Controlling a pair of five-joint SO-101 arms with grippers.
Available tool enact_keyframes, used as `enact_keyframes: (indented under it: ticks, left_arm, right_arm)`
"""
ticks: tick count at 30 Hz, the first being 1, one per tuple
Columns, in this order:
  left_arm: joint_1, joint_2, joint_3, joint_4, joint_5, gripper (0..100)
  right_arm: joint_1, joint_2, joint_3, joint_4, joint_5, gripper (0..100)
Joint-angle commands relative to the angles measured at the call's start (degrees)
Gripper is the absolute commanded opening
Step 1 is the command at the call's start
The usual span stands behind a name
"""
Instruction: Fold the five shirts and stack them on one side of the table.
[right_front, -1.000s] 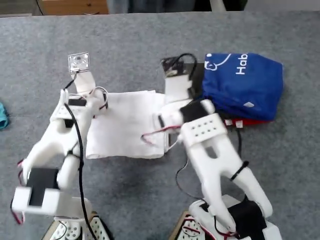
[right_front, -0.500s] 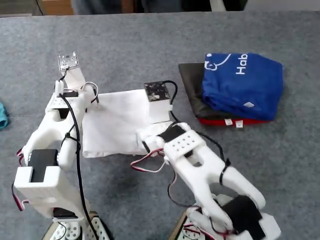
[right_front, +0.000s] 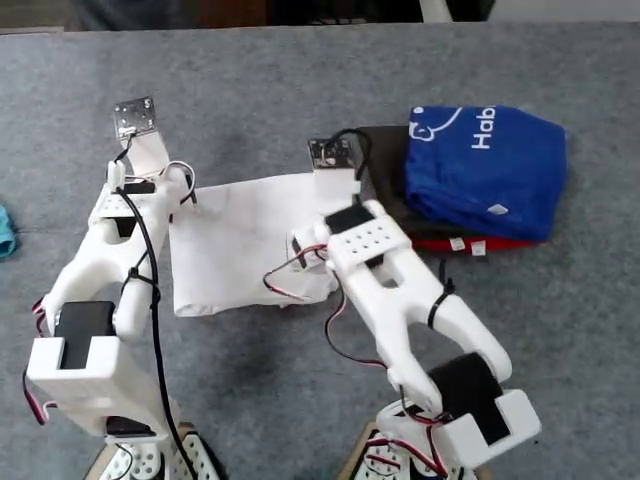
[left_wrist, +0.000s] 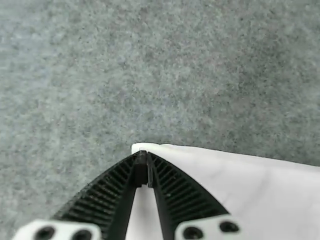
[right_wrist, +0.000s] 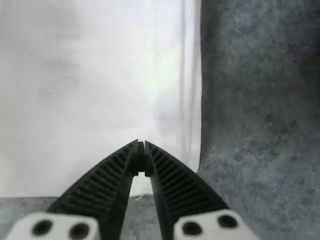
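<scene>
While spread flat mid-table, white shirt just beside stack at one side, blue over red and black. Left gripper pinched tight on a shirt corner; right gripper shut but empty just above fabric near the stack-side edge.

From high up we look down over the grey tabletop, the left arm and the right arm. Each wrist camera rides its arm, facing down, very close; all three views share the white shirt.
</scene>
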Motion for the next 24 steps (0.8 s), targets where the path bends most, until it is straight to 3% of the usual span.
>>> enact_keyframes:
  ticks: [1,6,9,12,14,18,24]
  left_arm:
    - [-0.7,-4.3,-0.4,0.6,-0.1,3]
    - [-4.3,-17.2,-0.2,7.1,2.7,3]
    - [-9.5,-24.4,4.1,5.6,7.7,3]
    - [-12.7,-24.8,9.7,0.9,8.1,3]
    - [-13.3,-22.4,13.1,-4.5,8.1,3]
    - [-13.7,-15.4,13.4,-11.3,8.2,3]
    - [-16.2,-9.6,4.8,-4.9,8.5,3]
  right_arm:
    - [-0.7,-3.8,-6.3,6.3,-0.7,1.5]
    - [-1.8,-3.7,-10.0,12.0,-4.6,3.9]
    - [-3.3,-2.0,-10.8,14.0,-8.2,18.9]
    - [-6.5,0.7,-10.9,13.2,-12.0,34.8]
    - [-8.7,3.1,-11.2,11.3,-13.7,39.7]
    - [-10.3,10.8,-14.2,7.4,-16.2,39.9]
    - [-9.1,24.0,-21.3,6.3,-17.8,39.9]
